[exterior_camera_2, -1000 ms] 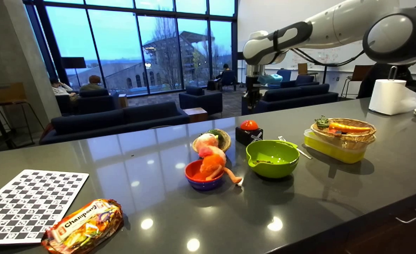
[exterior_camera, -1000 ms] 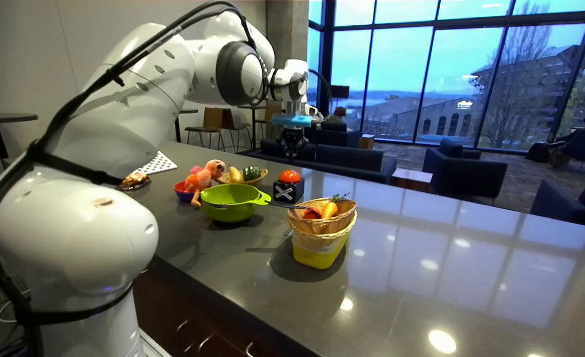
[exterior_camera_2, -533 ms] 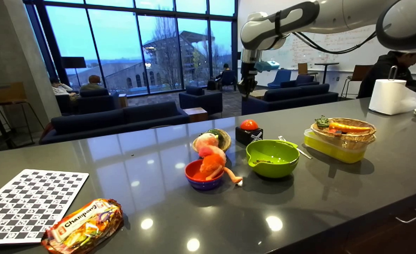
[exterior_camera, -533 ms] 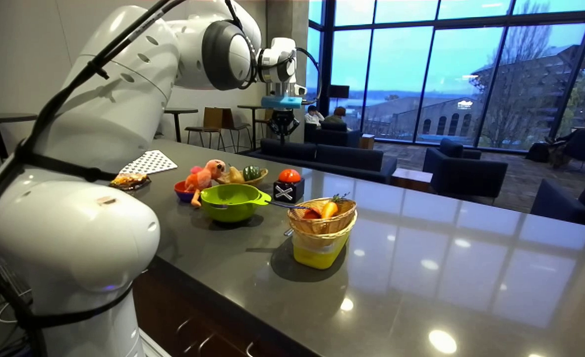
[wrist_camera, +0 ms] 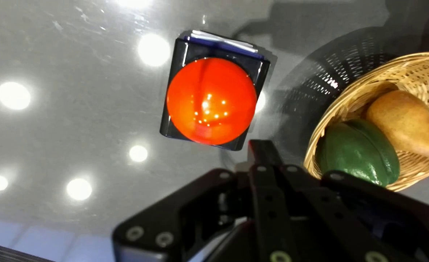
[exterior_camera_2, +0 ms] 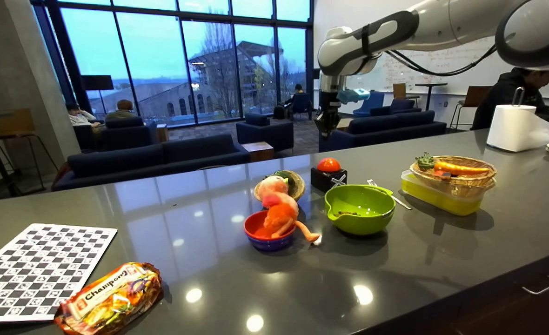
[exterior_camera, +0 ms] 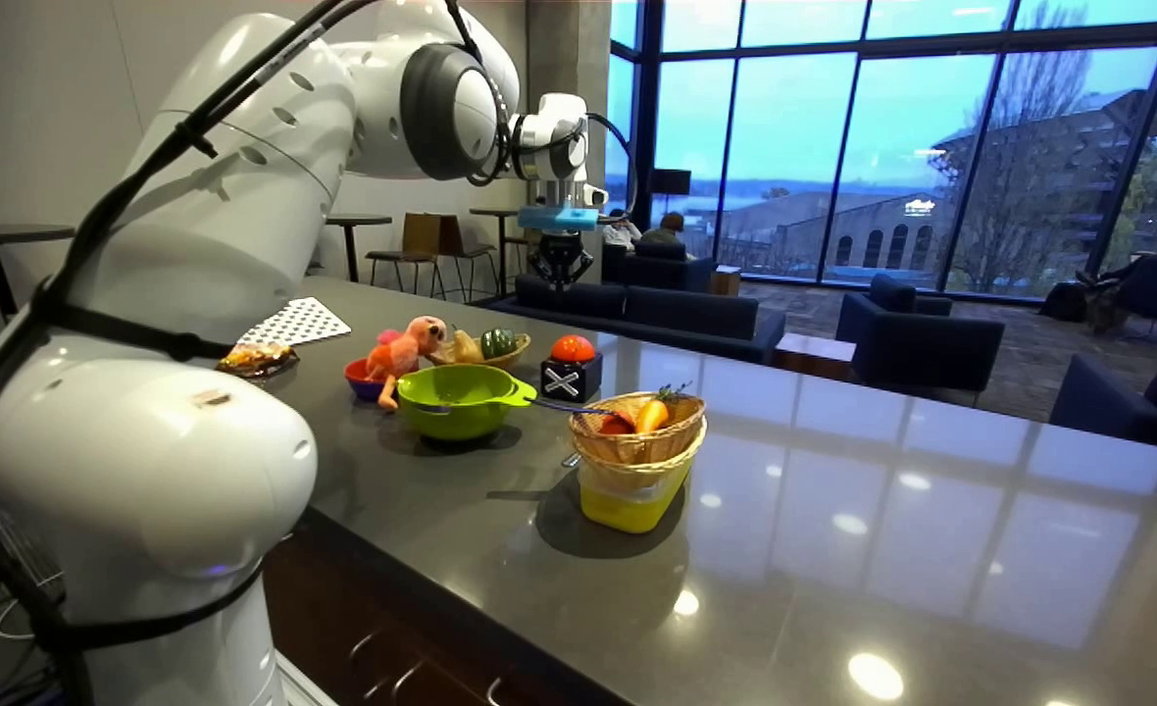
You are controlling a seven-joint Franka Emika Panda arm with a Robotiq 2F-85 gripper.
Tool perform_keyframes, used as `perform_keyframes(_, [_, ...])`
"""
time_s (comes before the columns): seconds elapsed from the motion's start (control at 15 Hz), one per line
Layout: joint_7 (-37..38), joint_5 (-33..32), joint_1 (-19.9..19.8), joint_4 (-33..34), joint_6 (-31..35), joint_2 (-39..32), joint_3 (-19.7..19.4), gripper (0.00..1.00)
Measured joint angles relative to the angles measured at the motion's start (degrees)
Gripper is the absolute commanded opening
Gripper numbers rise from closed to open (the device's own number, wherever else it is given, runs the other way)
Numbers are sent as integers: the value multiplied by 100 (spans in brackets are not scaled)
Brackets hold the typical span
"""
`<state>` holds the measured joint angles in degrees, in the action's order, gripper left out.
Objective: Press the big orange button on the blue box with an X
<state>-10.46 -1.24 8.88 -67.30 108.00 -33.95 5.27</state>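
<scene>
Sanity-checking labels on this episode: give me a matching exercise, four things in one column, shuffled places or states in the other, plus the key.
Things:
1. Gripper
2. Orange button
3. Carrot
4. Champong packet

Places or states:
A. In a wicker basket above the yellow container
B. Raised over the counter, jaws shut
C. Overlapping the corner of the checkered board in an exterior view
D. On top of the X-marked box

Pairs: 1-B, 2-D, 3-A, 4-C
</scene>
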Motion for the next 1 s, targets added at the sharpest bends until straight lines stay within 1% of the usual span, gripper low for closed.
perform_keyframes(0.27, [4, -56, -14, -30, 12, -101, -73, 0])
perform_keyframes(1.0, [4, -71, -124, -14, -8, -328, -82, 0])
